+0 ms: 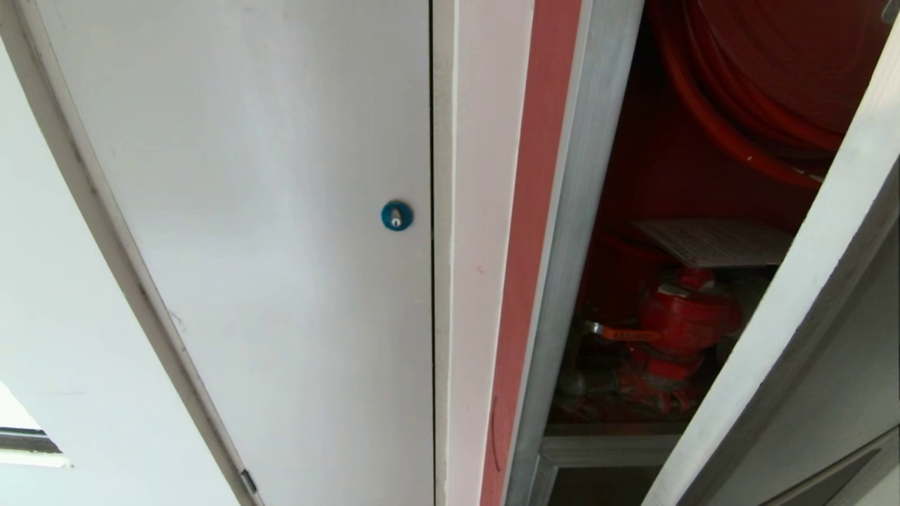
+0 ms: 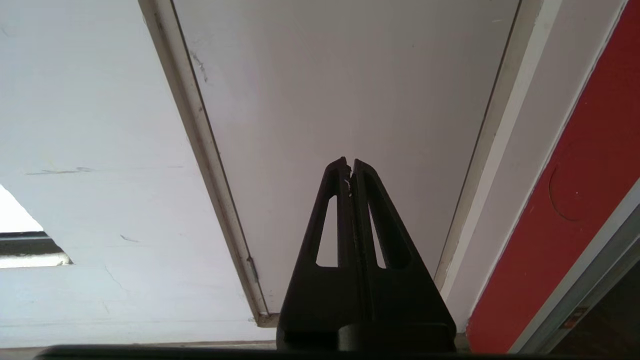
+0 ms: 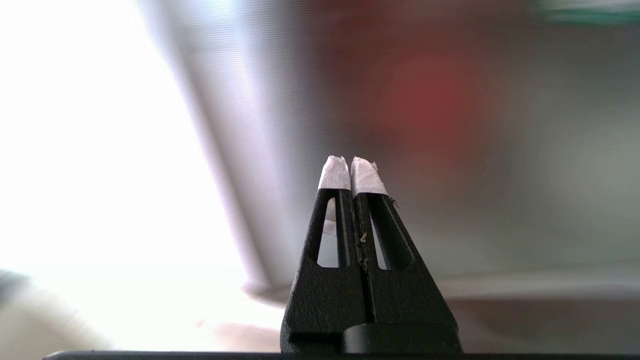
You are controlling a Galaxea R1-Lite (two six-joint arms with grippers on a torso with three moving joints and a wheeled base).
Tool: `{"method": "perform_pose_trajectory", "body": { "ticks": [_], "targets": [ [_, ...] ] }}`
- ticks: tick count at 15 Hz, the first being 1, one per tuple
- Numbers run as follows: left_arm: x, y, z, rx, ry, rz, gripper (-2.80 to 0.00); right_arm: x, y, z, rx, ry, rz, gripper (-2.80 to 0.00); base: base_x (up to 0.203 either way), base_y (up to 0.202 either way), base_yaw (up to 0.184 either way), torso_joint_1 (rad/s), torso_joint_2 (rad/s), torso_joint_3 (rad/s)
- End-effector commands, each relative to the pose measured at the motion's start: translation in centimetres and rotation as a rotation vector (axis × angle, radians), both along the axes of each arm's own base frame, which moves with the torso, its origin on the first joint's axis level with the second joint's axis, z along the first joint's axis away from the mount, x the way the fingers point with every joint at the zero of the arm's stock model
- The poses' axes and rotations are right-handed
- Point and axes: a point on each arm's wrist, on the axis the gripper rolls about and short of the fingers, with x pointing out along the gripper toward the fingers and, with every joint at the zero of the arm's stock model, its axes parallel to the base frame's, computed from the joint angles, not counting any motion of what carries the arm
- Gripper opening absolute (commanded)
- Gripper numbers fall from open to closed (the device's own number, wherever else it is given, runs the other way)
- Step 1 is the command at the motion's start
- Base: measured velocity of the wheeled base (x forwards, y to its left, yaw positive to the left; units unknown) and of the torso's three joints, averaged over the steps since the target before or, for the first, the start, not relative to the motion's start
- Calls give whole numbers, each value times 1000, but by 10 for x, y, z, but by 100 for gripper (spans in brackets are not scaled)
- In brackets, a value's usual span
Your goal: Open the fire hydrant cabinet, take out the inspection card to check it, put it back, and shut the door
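The fire hydrant cabinet (image 1: 583, 211) stands partly open in the head view, showing its red inside. A red hose reel (image 1: 759, 84) hangs at the top and a red valve (image 1: 682, 330) sits below. The inspection card (image 1: 717, 242), a whitish printed sheet, lies flat just above the valve. The door (image 1: 794, 295) shows as a silver frame edge slanting across the right side, swung away from the cabinet frame. My right gripper (image 3: 350, 162) is shut and empty, its white-taped tips close before a blurred silver frame (image 3: 240, 125). Neither gripper appears in the head view.
A plain white door (image 1: 281, 211) with a blue round lock (image 1: 396, 215) fills the left of the head view. My left gripper (image 2: 350, 162) is shut and empty, pointing at that white door (image 2: 350, 90). A red strip (image 2: 590, 190) runs beside it.
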Motion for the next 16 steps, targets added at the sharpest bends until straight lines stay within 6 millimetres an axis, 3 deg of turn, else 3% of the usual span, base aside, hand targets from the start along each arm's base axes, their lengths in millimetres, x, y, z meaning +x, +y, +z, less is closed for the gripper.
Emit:
{"method": "perform_pose_trajectory", "body": {
  "ticks": [1, 6, 10, 16],
  "targets": [
    [1, 0, -3, 0, 13, 0, -280, 20, 6, 23, 8, 100, 260, -280, 0, 0, 0, 0, 0, 0],
    [1, 0, -3, 0, 11, 0, -280, 73, 12, 39, 61, 286, 543, -280, 0, 0, 0, 0, 0, 0],
    [1, 0, -3, 0, 12, 0, -280, 111, 14, 43, 73, 333, 595, -280, 0, 0, 0, 0, 0, 0],
    [1, 0, -3, 0, 13, 0, -280, 136, 28, 35, 53, 406, 712, -280, 0, 0, 0, 0, 0, 0]
  ]
}}
